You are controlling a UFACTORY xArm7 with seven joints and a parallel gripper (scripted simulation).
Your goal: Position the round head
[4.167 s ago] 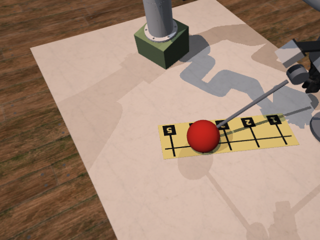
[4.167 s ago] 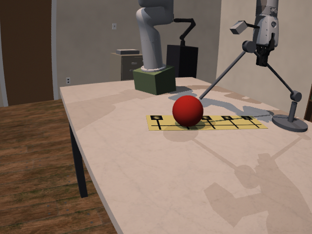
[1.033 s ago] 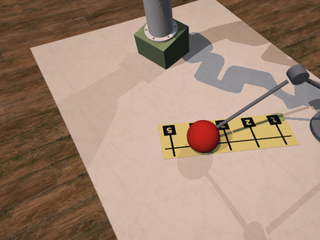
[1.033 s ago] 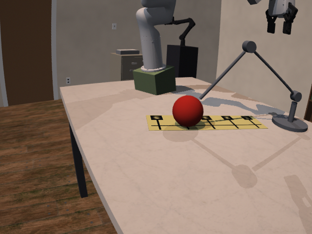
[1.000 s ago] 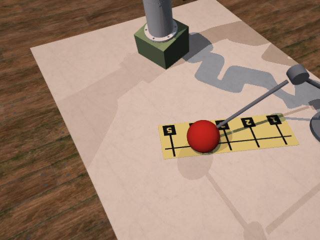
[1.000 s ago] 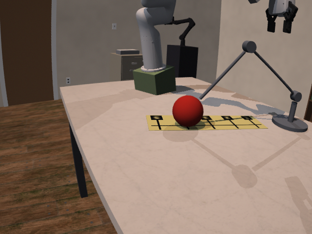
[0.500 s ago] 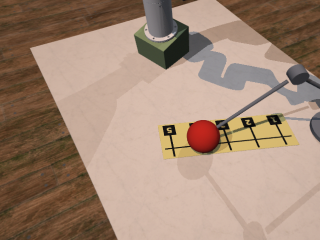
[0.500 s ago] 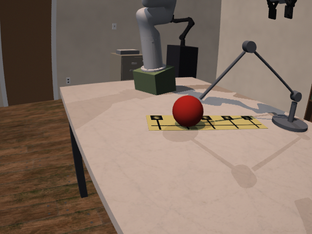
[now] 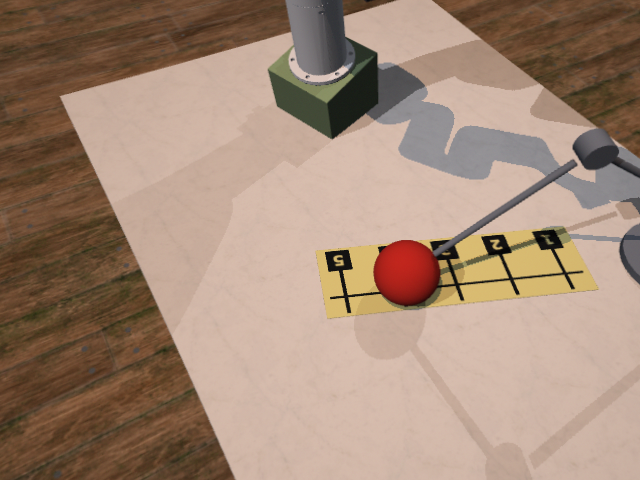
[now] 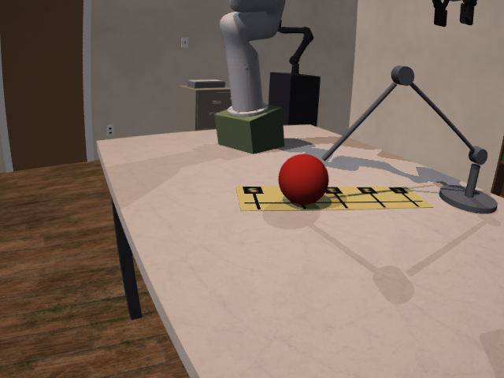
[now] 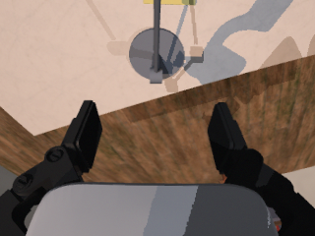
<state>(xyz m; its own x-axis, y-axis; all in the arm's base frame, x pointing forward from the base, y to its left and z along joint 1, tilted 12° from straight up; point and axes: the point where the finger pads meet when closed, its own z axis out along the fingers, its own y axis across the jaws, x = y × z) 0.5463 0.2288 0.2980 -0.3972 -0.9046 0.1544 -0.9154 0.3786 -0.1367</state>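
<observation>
The lamp's round red head [image 9: 406, 272] [image 10: 303, 179] rests low on the yellow strip [image 9: 522, 258] [image 10: 268, 194], between label 5 [image 9: 339, 259] and label 3 [image 9: 445, 250]. It hides mark 4 and appears to touch the strip. The grey rod [image 9: 506, 206] rises from the head to the elbow joint [image 9: 596, 148] [image 10: 402, 75]. The round foot [image 10: 468, 201] [image 11: 157, 53] stands beyond mark 1. My gripper [image 10: 453, 16] [image 11: 155, 115] is open and empty, high above the foot and apart from the lamp.
The robot's green base block [image 9: 330, 103] [image 10: 248, 130] stands at the back of the bench. In the wrist view the bench edge runs below the foot, with wooden floor beyond.
</observation>
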